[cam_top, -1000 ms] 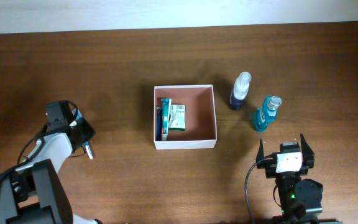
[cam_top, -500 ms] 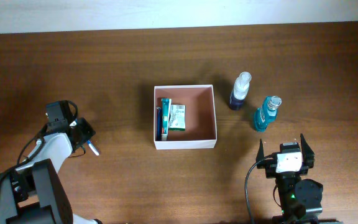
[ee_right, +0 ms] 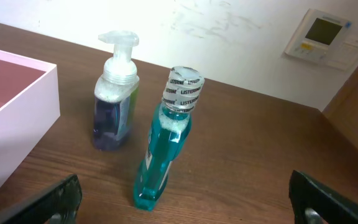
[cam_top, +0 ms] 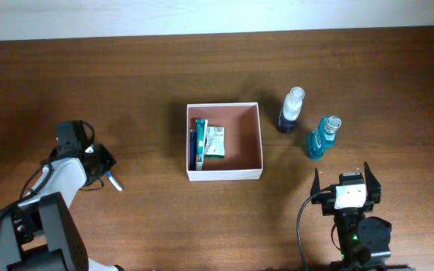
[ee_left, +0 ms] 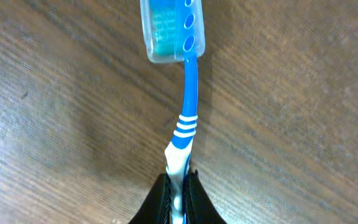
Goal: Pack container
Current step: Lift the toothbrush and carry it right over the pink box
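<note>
The left wrist view's top edge cuts the cap of the toothbrush (ee_left: 187, 93); the fingers (ee_left: 157, 205) hide its handle end. The right wrist view's left edge cuts the container (ee_right: 23, 99).

Wooden table (cam_top: 202, 68), with a display panel (ee_right: 324, 35) on the wall (ee_right: 229, 31).

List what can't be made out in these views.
1. Overhead: the packets in the container are too small to read.
2. Left wrist: the toothbrush handle's end is hidden inside the left gripper and cut off by the bottom edge.
3. Right wrist: most of the container is cut off by the left edge; the pump bottle label is turned sideways, unreadable.
</note>
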You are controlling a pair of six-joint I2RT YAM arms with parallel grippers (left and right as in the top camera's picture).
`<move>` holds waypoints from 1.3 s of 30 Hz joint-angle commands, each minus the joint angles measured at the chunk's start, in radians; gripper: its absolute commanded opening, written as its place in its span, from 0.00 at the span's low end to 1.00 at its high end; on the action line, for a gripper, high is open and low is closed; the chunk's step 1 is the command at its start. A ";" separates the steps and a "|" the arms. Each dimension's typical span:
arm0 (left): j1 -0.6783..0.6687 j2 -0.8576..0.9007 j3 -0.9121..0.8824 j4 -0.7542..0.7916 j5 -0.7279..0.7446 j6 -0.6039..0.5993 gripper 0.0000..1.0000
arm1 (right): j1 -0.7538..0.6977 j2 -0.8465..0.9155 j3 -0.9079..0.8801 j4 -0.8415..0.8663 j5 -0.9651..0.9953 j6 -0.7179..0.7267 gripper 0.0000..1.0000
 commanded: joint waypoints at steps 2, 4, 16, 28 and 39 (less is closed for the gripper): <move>-0.002 0.002 0.014 -0.040 0.014 0.016 0.03 | -0.002 -0.010 -0.008 0.001 0.012 0.001 0.98; -0.002 0.001 0.014 -0.044 0.014 0.015 0.03 | -0.002 -0.010 -0.008 0.001 0.012 0.001 0.98; -0.002 0.001 0.014 -0.054 0.014 0.016 0.28 | -0.002 -0.011 -0.008 0.001 0.012 0.001 0.98; -0.002 0.001 0.014 -0.059 0.014 0.015 0.10 | -0.002 -0.010 -0.008 0.001 0.012 0.001 0.98; -0.002 -0.005 0.032 -0.071 0.093 0.015 0.02 | -0.002 -0.010 -0.008 0.001 0.012 0.001 0.98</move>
